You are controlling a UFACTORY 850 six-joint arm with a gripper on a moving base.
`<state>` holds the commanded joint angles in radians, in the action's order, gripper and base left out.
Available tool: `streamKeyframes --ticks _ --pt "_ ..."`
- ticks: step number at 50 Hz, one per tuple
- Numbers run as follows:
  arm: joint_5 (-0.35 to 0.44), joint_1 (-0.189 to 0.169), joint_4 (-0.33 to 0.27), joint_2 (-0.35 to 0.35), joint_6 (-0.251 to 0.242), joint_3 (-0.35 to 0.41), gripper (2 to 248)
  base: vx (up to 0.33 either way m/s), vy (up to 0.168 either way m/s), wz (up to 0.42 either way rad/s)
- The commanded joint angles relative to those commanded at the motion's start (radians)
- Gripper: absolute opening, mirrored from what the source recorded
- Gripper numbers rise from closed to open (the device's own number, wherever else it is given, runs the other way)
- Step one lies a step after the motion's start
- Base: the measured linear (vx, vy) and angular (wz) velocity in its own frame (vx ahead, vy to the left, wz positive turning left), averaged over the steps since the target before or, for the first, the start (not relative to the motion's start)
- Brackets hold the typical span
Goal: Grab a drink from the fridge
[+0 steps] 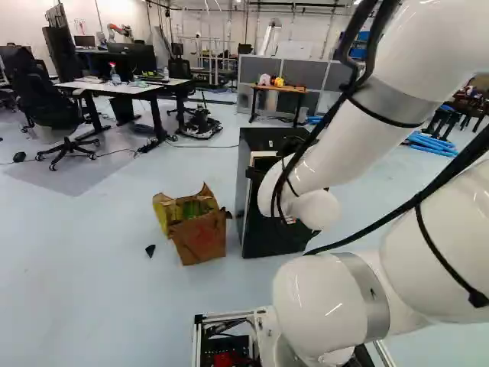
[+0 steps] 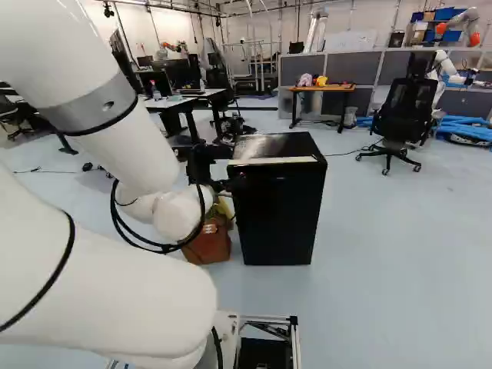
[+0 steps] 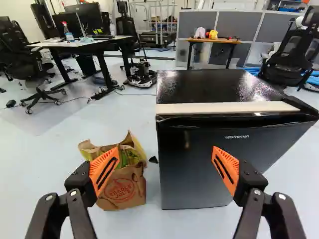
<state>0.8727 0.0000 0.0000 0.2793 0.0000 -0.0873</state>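
In the right base view my black gripper (image 2: 206, 165) is at the near left top edge of the black mini fridge (image 2: 280, 207), partly hidden by my arm. The wrist view has the gripper (image 3: 165, 167) wide open, orange pads far apart with nothing gripped. The fridge (image 3: 214, 164) stands ahead of it, door shut, with a pale strip along the top front edge. One finger is in front of the door, the other in front of the paper bag beside the fridge. The left base view shows the fridge (image 1: 263, 229) partly behind my arm. No drink is visible.
An open brown paper bag (image 1: 200, 238) with yellow and green contents stands on the floor beside the fridge. Behind are desks (image 3: 82, 45), office chairs (image 2: 400, 115), a wooden-topped table (image 2: 323, 88) and grey partitions. Another robot (image 2: 446, 73) stands at the back.
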Motion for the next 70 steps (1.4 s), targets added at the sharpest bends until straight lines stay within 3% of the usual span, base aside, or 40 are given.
streamKeyframes --ticks 70 --pt "0.000 0.004 0.005 -0.006 0.000 -0.005 247 -0.002 0.019 0.002"
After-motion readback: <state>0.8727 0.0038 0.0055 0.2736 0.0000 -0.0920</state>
